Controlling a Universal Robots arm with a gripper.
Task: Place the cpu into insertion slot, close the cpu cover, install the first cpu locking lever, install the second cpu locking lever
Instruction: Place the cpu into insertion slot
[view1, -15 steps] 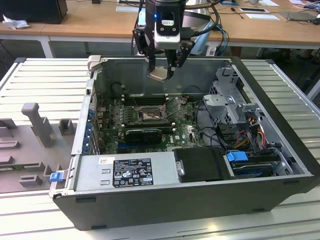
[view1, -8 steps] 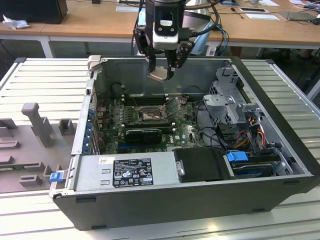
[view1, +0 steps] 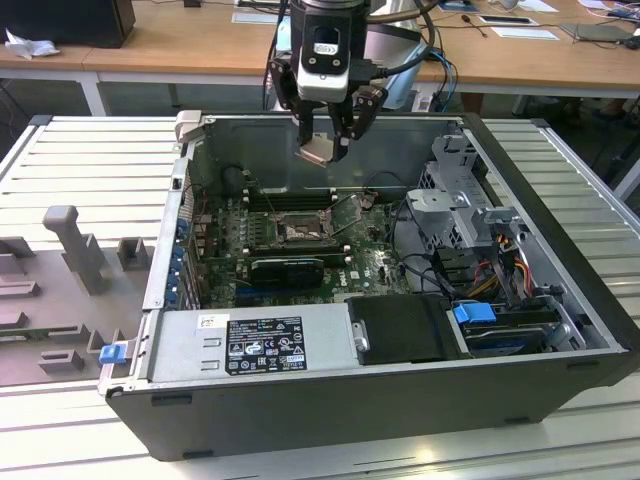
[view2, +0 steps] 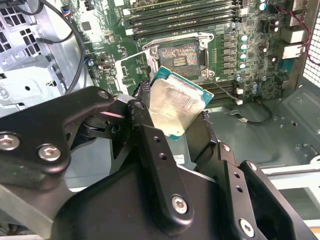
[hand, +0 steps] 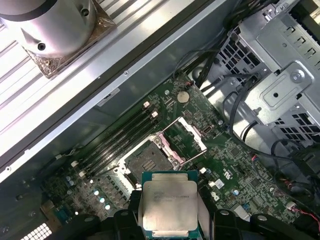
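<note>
Claw (view1: 326, 142) narrowed onto the cpu (hand: 167, 205), pinching two opposite edges. Chip looks tilted in the exterior view. Claw hangs high over the open case (view1: 400, 410).

Slot (hand: 147, 161) well below the claw, bare. Cover (hand: 186, 136) swung up just beside it, off the opening.

Judgement: carry-and-align phase. To do it well, level the chip, square its corners to the slot frame and lower it straight. No sliding across the contacts, no pressing down.
</note>
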